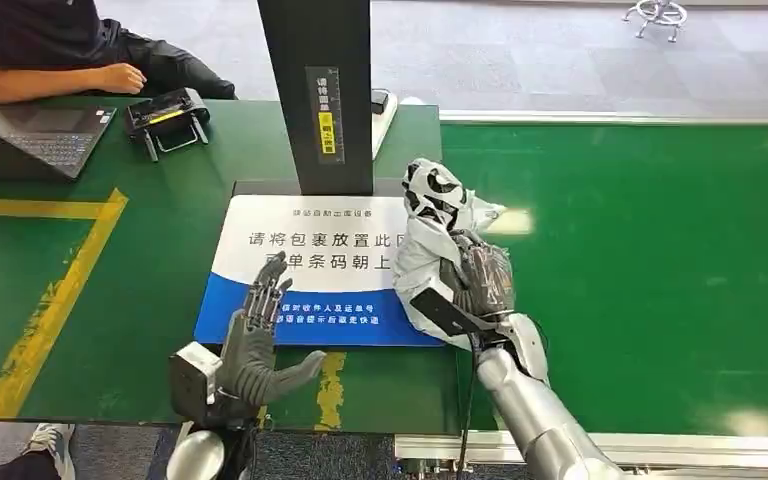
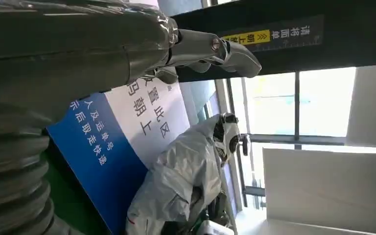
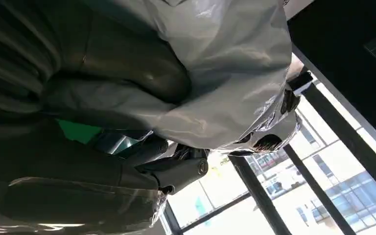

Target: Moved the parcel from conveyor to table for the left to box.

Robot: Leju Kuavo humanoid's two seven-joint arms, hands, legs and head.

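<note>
Grey plastic mailer-bag parcel with a black-and-white patterned end (image 1: 428, 235) gripped by the right hand (image 1: 477, 283), carried at the seam where the bright green conveyor belt (image 1: 650, 260) meets the dark green worktop (image 1: 140, 250). Lower end of the bag over the right edge of the white-and-blue printed placement mat (image 1: 300, 265); whether touching it or just above, cannot tell. Probably held there because the mat marks the drop spot under the black scanner post (image 1: 318, 90), within reach of the other arm.

Fingers (image 3: 176, 171) of the right hand wrapped around the bag's middle from the conveyor side, thick thumb (image 3: 127, 68) pressed into the crinkled film, plastic bunched between them. Patterned end poking up past the grip, away from the wrist.

Left hand (image 1: 255, 345) hovering over the mat's blue band, fingers (image 1: 263, 300) spread and straight, holding nothing, well apart from the bag; likely waiting to take over for boxing.
</note>
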